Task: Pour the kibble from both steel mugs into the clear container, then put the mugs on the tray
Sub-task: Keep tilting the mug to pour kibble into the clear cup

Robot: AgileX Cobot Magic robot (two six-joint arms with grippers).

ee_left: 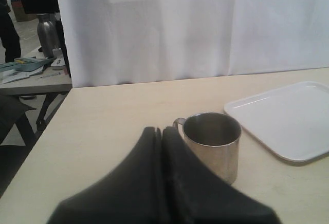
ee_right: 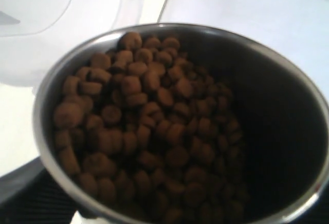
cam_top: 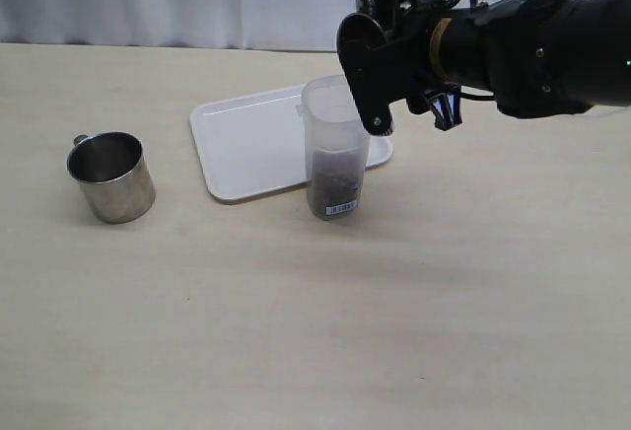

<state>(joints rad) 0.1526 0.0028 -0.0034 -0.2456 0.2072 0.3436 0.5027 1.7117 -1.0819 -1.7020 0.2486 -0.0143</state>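
Over the container (cam_top: 335, 129): I see my right gripper (cam_top: 394, 60) raised in the air, fingers clamped on the full mug (ee_right: 288, 131).
Full mug: tilted, with kibble (ee_right: 144, 121) heaped toward one side of the steel wall (my wrist view is close and blurred).
Container: upright on the table (cam_top: 296, 331), at the tray's near edge; I cannot tell whether they touch. A dark layer of kibble lies in its bottom.
Tray (cam_top: 251, 139): flat on the table, behind the container.
Empty mug (cam_top: 111, 179): upright, well to the left of the tray, handle turned to the back-left.
Left gripper (ee_left: 162, 183): fingers (ee_left: 146, 172) pressed together on nothing, raised above the table and well back from the empty mug.
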